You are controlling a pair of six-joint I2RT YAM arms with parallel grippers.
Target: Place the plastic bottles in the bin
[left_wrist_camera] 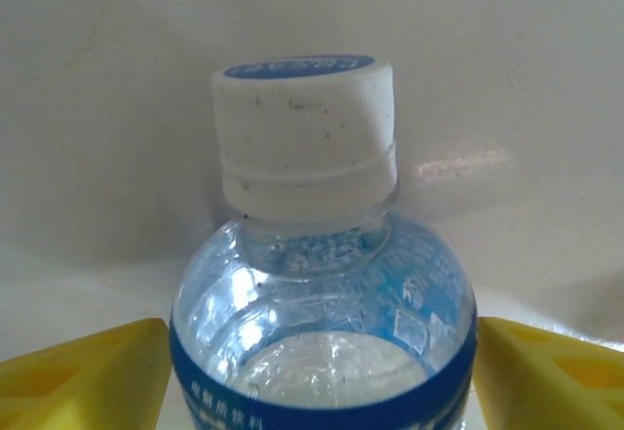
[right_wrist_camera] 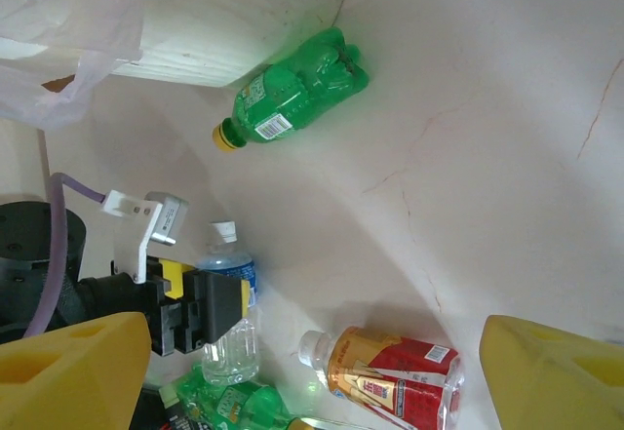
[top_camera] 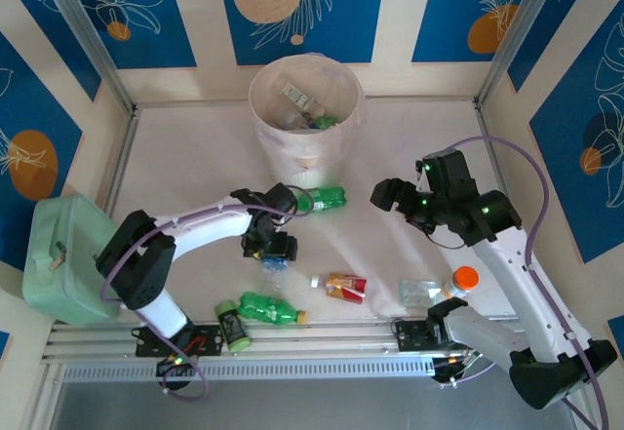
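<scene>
The bin (top_camera: 292, 162), a round pale cream bucket with a thin white bag liner (top_camera: 255, 91) folded over its rim, stands at the far middle of the desk (top_camera: 195, 167). Several bottles already lie in it: a clear one with a pale label and bits of green and blue beside it. The mint-green boxy container (top_camera: 63, 254) sits at the left edge of the desk; what is inside cannot be seen.

The other plastic bottles lie on their sides on the desk. A green bottle with a yellow cap (right_wrist_camera: 292, 94) rests just beside the foot of the bin. A second green bottle (top_camera: 268, 307) lies near the front rail, next to a small dark jar with a green lid (top_camera: 232, 326). A red-labelled bottle (top_camera: 343, 287) with a white cap lies right of centre, and an orange-capped bottle (top_camera: 465, 280) sits close against the right arm, beside a flat clear plastic scrap (top_camera: 421, 292).

The left gripper (top_camera: 270, 246) is down over the clear bottle (left_wrist_camera: 322, 332), which has a blue label band and a scuffed white cap (left_wrist_camera: 304, 128) with a blue top. Its yellow fingers (left_wrist_camera: 88, 371) flank the bottle and meet its sides; whether the jaws grip it I cannot tell. The right gripper (top_camera: 393, 196) hangs above the desk right of the bin, its jaws wide and holding nothing.
</scene>
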